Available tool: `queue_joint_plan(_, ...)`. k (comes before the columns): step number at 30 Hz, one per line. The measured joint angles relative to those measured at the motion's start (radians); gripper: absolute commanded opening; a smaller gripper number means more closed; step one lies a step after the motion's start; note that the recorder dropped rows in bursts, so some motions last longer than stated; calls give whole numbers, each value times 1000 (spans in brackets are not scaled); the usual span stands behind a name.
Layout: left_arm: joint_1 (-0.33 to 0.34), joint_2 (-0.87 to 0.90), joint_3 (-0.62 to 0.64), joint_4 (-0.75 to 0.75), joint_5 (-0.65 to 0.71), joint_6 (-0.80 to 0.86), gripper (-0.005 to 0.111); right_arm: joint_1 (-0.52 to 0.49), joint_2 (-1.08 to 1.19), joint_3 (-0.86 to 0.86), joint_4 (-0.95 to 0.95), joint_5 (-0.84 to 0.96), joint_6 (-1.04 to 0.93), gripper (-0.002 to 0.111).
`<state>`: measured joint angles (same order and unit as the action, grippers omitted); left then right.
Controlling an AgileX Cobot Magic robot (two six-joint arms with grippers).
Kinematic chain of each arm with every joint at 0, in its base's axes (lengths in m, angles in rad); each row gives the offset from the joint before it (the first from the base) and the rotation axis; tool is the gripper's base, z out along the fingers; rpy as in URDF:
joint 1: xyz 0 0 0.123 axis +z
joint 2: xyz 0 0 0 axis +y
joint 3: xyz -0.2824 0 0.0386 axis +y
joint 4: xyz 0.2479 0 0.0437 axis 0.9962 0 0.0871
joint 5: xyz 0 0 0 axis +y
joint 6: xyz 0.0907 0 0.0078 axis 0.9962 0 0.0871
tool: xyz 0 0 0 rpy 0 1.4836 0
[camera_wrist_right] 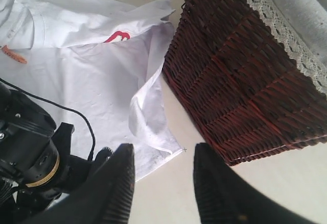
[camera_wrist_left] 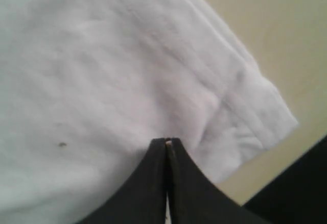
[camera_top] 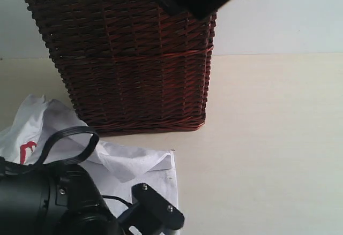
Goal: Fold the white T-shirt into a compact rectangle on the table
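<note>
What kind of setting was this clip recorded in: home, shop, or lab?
Probably a staged laundry-folding bench in a lab rather than a home: a pale cream matte tabletop, a brown wicker basket with a white lace-trimmed liner, and a rumpled white cotton T-shirt lying beside it.

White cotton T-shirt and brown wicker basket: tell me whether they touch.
Touching. The right wrist view shows the white cotton T-shirt bunched against the brown wicker basket at its base, no gap.
</note>
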<state>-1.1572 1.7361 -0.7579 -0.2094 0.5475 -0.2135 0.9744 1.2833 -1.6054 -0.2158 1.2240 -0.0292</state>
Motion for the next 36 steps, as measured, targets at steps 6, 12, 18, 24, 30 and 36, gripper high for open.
queue_joint_plan(6,-36,2,16,28,11,-24,0,0,0,0,2,0,0,37)
queue_joint_plan(12,-1,-38,20,294,-93,-245,0,0,0,0,4,0,0,37)
queue_joint_plan(18,118,35,16,435,-71,-350,0,0,0,0,4,0,0,37)
queue_joint_plan(24,39,44,4,318,-37,-186,0,0,0,0,4,2,0,37)
queue_joint_plan(30,-75,44,4,233,-33,-148,0,0,0,0,4,2,0,37)
queue_joint_plan(36,-81,17,9,224,-51,-183,0,0,0,0,2,2,0,37)
